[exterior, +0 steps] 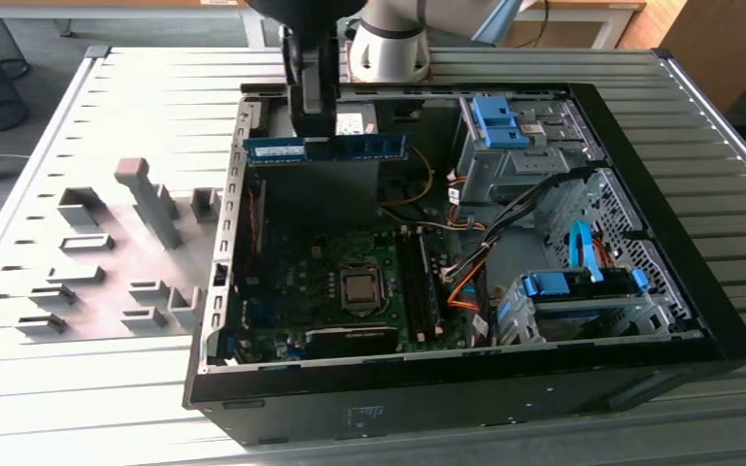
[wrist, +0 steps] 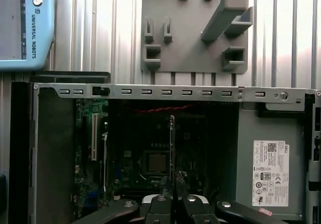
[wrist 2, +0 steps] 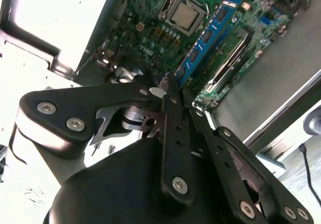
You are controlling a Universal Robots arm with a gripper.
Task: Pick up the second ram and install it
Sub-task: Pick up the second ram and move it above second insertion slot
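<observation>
The second ram [exterior: 325,149] is a thin blue circuit-board stick with dark chips. It hangs level above the far end of the open computer case [exterior: 684,320], with my gripper [exterior: 316,131] shut on its top edge. In the second wrist view the ram [wrist 2: 205,38] runs out from my gripper [wrist 2: 173,86] over the green motherboard [wrist 2: 145,28]. The first wrist view shows the ram [wrist: 172,143] edge-on, above my gripper [wrist: 173,186]. The long black memory slots [exterior: 419,282] lie on the motherboard [exterior: 295,282], lower and nearer the camera than the stick.
The processor socket [exterior: 360,287] sits beside the slots. Blue drive brackets [exterior: 496,121], a drive cage [exterior: 581,301] and orange cables [exterior: 470,277] fill the case's side on the exterior view's right. A grey fixture plate with blocks [exterior: 114,252] lies on the slatted table [exterior: 36,369].
</observation>
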